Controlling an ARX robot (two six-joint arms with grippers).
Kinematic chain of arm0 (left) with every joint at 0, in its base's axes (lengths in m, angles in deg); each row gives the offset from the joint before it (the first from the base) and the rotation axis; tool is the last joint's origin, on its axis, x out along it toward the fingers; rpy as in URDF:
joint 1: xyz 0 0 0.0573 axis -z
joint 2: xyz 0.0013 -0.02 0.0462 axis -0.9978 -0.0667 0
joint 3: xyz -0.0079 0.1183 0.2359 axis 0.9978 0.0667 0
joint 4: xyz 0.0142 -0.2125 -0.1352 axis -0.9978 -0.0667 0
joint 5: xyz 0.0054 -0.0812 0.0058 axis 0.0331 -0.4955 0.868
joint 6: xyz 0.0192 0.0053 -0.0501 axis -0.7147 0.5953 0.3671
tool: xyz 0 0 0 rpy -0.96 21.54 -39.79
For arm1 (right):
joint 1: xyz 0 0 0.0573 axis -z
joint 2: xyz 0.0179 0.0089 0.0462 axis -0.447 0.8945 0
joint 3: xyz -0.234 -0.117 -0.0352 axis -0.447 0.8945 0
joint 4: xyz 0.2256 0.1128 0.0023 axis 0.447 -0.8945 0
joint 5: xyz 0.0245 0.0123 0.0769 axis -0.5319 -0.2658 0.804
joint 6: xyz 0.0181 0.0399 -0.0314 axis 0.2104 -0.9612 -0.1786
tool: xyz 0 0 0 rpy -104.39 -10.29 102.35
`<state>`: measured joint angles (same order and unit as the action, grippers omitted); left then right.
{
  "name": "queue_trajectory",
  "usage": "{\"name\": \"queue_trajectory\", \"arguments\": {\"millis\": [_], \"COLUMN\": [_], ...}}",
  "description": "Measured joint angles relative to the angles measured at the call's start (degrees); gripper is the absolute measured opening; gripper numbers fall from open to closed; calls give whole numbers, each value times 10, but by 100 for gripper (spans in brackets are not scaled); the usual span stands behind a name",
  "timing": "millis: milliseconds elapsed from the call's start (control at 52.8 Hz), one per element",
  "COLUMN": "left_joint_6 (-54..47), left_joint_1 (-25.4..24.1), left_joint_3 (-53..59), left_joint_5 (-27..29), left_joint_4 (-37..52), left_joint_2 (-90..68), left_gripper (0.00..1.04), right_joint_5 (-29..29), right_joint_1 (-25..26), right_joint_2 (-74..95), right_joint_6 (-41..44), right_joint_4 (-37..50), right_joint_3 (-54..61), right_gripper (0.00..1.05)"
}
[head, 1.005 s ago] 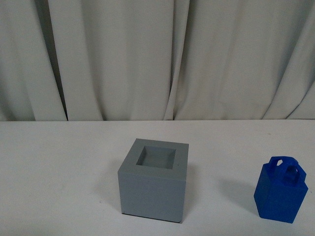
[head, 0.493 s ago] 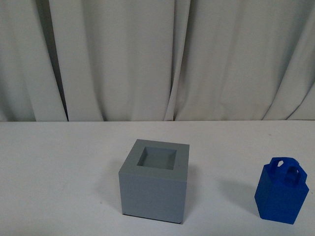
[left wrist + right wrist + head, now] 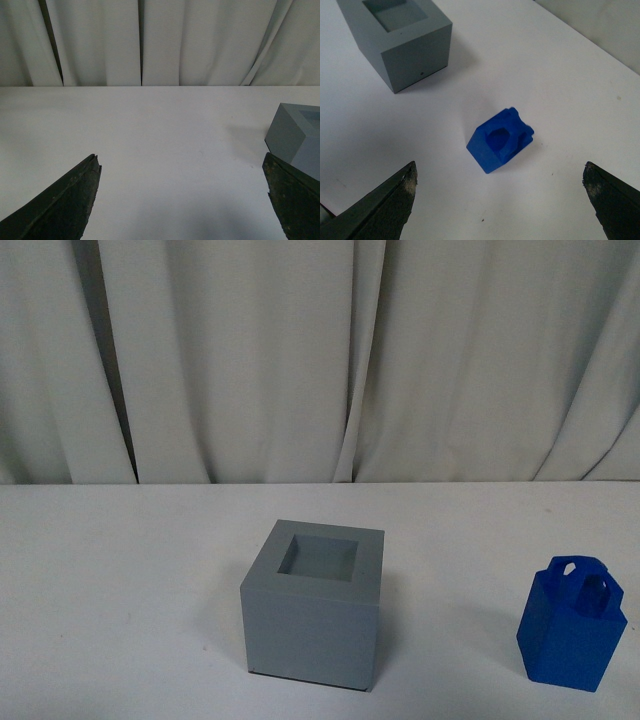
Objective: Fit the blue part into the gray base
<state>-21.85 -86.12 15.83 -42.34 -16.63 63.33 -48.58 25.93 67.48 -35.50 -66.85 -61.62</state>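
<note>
The gray base (image 3: 314,606) stands near the middle of the white table, its square recess facing up and holding nothing. To its right, apart from it, the blue part (image 3: 572,625) stands upright with its loop handle on top. Neither arm shows in the front view. Seen from the right wrist, the blue part (image 3: 500,139) lies just beyond my right gripper (image 3: 500,172), which is open and hovers above the table, and the gray base (image 3: 396,36) is further off. My left gripper (image 3: 181,167) is open over bare table, the gray base (image 3: 296,137) just past one fingertip.
A white table (image 3: 120,580) carries both objects. Pale pleated curtains (image 3: 300,350) hang along its far edge.
</note>
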Motion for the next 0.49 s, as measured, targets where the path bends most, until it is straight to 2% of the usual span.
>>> {"name": "queue_trajectory", "arguments": {"millis": [171,493], "left_joint_6": [0,0], "left_joint_1": [0,0], "left_joint_3": [0,0], "left_joint_5": [0,0], "left_joint_4": [0,0], "left_joint_2": [0,0], "left_gripper": [99,99], "right_joint_5": [-34,-86], "right_joint_1": [-48,-50], "right_joint_2": [139,296], "right_joint_6": [151,278], "right_joint_4": [-122,-292], "right_joint_3": [-154,-322], "right_gripper": [97,97]}}
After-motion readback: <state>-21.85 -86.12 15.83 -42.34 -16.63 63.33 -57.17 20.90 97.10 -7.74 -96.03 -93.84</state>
